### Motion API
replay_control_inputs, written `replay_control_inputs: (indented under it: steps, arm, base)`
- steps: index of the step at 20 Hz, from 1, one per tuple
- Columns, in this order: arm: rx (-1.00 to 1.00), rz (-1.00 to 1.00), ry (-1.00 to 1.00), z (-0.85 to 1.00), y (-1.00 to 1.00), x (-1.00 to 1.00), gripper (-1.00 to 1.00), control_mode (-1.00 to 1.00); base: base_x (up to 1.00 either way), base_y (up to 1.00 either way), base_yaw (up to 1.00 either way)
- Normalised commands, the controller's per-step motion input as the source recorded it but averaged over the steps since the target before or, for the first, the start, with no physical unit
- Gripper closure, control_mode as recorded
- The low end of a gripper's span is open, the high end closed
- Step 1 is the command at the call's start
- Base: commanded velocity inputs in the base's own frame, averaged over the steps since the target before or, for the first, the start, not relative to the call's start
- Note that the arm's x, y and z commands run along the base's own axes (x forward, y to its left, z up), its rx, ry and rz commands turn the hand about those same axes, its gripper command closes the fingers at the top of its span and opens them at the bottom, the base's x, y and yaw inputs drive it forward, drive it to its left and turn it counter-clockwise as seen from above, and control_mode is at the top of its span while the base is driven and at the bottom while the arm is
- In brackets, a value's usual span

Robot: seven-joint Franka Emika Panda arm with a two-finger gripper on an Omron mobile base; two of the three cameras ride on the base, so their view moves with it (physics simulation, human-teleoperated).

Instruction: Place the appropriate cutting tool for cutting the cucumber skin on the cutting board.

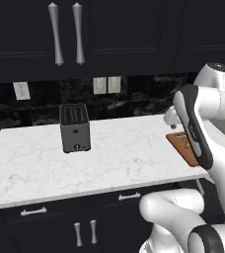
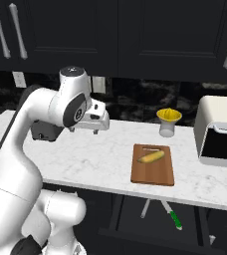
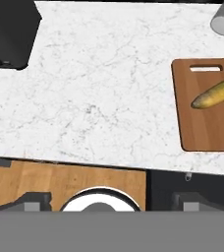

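Right base view: cup behind cutting board

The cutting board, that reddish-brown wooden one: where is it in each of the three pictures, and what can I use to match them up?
Left base view: the cutting board lies at the right edge of the counter, mostly hidden behind the arm.
Right base view: right of centre, near the counter's front edge, with the cucumber lying on it.
Hand view: at the right, slot handle toward the top, cucumber on it.
Shared landmark: the dark toaster, also in the hand view's top left corner.
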Motion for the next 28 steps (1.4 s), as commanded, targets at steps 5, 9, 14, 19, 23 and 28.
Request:
replay_control_inputs:
  steps: [5,9,14,19,23,28]
  arm:
    - [0.00,0.00,0.00,-0.31,-0.83,-0.29,-1.00,-1.00]
    - [0.00,-0.01,0.00,-0.26,-0.58,-0.15,-1.00,-1.00]
    - [0.00,-0.04,0.14,-0.29,-0.43,0.00,-1.00,-1.00]
    - [0.00,-0.04,0.18,-0.22,-0.46,0.00,-1.00,-1.00]
    - [0.00,-0.03,0.12,-0.17,-0.51,0.00,-1.00,-1.00]
    - [0.00,-0.04,0.11,-0.20,-0.41,0.00,-1.00,-1.00]
  base:
    - [0.00,0.00,0.00]
    - [0.00,0.00,0.00]
    - [0.00,0.00,0.00]
    - [0.00,0.00,0.00]
    - [0.00,0.00,0.00]
    - [0.00,0.00,0.00]
